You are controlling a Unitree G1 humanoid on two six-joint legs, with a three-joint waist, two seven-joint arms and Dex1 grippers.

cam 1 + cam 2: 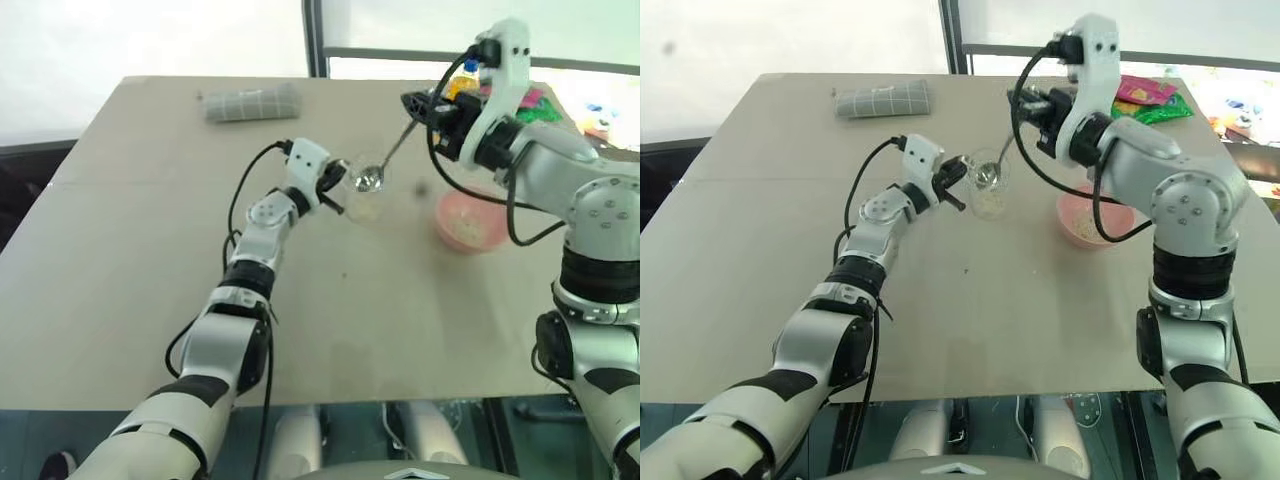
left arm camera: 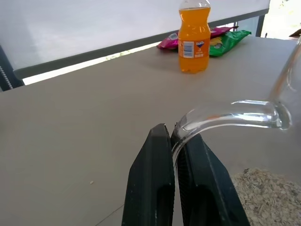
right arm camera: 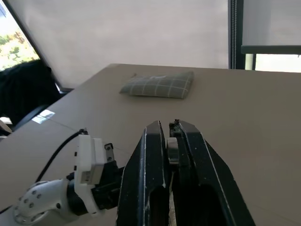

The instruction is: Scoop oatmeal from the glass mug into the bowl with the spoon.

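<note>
- moving the glass mug [image 1: 987, 193], the left gripper [image 2: 175, 141] has its two black fingers pinched together on the mug's clear curved handle, seemingly so the mug cannot tip while the spoon works in it.
- the right gripper [image 3: 170, 141] is clamped on the handle end of the spoon [image 1: 385, 160], reaching in from the robot's right and above; the slim handle slants down and away from it so the head can get into the mug.
- the spoon's shiny oval head sits at the mug's rim, just inside or just over the mouth; which of the two cannot be told.
- the oatmeal [image 2: 265, 190] lies as a low layer of pale flakes in the bottom of the mug, below the spoon head and just beyond the left gripper's fingertips.
- the bowl [image 1: 1092, 218], pale pink, stands on the tabletop near the mug on the robot's right, below the right arm, with some pale flakes already in it; that keeps the carry from mug to bowl short.
- an orange bottle [image 2: 194, 37], bright snack packets [image 2: 225, 38] and a folded checked cloth [image 1: 883, 99] lie toward the far edge, well apart from the work.
</note>
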